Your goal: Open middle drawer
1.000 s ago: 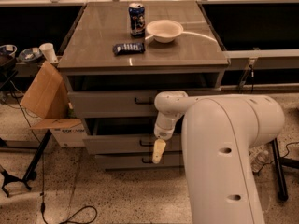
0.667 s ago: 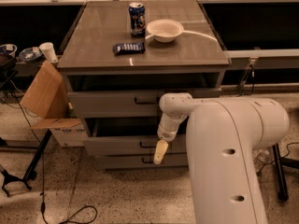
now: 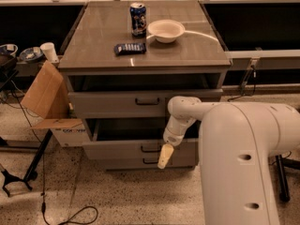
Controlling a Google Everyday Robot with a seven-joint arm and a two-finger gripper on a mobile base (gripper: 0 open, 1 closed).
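Compared with the earlier frames, the gripper (image 3: pixel 164 156) is found slightly further right and a little lower, and the white arm (image 3: pixel 234 163) has likewise shifted to the right. The middle drawer is slightly further open, and no change is noted in the items on the cabinet top (image 3: pixel 93 55). The gripper is pointed downward in front of the cabinet, hanging from a wrist that is bent down from the elbow. Whether the gripper is open or closed cannot be told. The middle drawer (image 3: pixel 117 150) is located below the taller top drawer (image 3: pixel 108 104) and above the narrower bottom drawer (image 3: pixel 122 163), with a dark gap seen above its front. Its small dark handle (image 3: pixel 151 148) lies just left of the gripper and slightly above the tip. Contact between the two cannot be confirmed. On the cabinet top, a can (image 3: pixel 138 18), a white bowl (image 3: pixel 166 31) and a dark packet (image 3: pixel 130 48) are placed. A cardboard box (image 3: pixel 44 97) is seen at the cabinet's left side.
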